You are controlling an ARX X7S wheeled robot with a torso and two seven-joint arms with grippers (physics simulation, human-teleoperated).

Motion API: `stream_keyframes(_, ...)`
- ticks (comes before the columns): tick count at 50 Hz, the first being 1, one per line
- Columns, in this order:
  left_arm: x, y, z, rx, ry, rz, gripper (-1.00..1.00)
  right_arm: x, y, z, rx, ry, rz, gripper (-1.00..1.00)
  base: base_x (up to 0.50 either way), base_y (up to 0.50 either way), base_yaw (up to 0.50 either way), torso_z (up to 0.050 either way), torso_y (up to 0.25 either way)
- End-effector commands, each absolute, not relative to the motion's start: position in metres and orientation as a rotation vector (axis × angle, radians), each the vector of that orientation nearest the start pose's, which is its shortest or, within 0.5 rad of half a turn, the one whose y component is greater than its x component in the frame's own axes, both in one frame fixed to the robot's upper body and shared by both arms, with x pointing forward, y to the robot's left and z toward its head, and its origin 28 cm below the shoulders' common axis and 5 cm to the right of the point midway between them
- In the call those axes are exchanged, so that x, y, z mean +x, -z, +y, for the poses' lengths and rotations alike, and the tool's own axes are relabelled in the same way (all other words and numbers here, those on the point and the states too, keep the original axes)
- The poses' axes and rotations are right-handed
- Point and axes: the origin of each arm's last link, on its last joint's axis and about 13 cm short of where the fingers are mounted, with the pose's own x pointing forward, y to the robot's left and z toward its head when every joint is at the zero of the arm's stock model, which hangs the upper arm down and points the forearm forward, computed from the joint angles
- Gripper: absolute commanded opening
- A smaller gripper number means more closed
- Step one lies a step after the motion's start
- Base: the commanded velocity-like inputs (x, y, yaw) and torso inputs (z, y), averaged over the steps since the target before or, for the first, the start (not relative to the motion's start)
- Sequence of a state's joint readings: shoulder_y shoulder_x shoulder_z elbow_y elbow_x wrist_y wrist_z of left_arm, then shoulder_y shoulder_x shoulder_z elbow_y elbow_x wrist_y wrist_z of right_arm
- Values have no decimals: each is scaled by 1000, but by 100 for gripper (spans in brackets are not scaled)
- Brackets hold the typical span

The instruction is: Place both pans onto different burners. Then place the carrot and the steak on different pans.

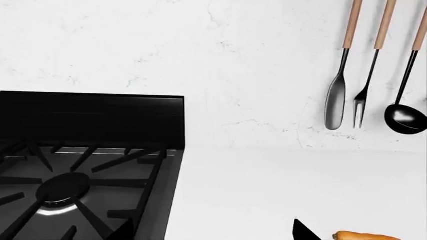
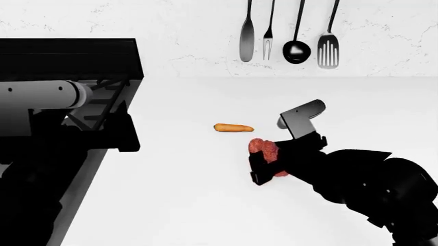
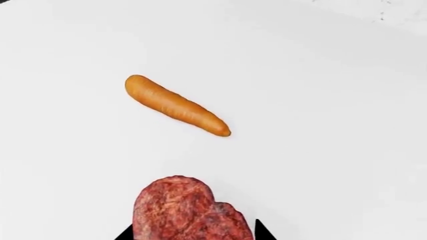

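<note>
Right claw (image 2: 263, 163) straddles the steak (image 3: 183, 210) with wide jaws on the white bench (image 2: 178, 205), carrot (image 2: 233, 128) at eleven o'clock; best to grip it centrally before lifting.

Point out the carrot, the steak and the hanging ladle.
carrot (image 3: 177, 106): right wrist view, middle of its orange body.
steak (image 3: 180, 212): right wrist view, centre of the red marbled slab.
ladle (image 2: 296, 52): head view, on its round black bowl against the wall.
</note>
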State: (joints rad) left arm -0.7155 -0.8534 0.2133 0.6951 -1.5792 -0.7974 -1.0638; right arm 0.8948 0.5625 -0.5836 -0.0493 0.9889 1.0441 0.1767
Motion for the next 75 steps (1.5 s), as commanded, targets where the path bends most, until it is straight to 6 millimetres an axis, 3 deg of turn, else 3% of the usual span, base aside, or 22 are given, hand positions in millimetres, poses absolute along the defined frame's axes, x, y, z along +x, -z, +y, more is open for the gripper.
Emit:
stream_keyframes(1,197,-246,242,-30,4,48,100,294,-188,-131,-176,-432,445,-100,0,0,0,0,0)
stream_keyframes(8,203,-244,241,-22,12,63,100,277,-233,-137,-180,-394,289,-100,0,0,0,0,0)
stream_keyframes(12,214,-248,240,-31,24,58,100,263,-245,-142,-167,-360,223,-100,0,0,0,0,0)
stream_keyframes(21,262,-250,233,83,126,17,100,216,-232,-156,-121,-297,163,-100,0,0,0,0,0)
stream_keyframes(34,332,-255,214,274,389,116,100,209,-223,-161,-103,-257,174,-100,0,0,0,0,0)
stream_keyframes(41,364,-251,205,297,441,282,100,208,-221,-162,-99,-248,178,-100,0,0,0,0,0)
stream_keyframes(53,374,-260,198,299,541,428,100,206,-227,-162,-119,-237,167,-100,0,0,0,0,0)
stream_keyframes(66,357,-264,188,279,723,477,100,204,-234,-156,-140,-235,159,-100,0,0,0,0,0)
stream_keyframes(75,387,-275,187,342,771,499,100,203,-234,-154,-146,-224,164,-100,0,0,0,0,0)
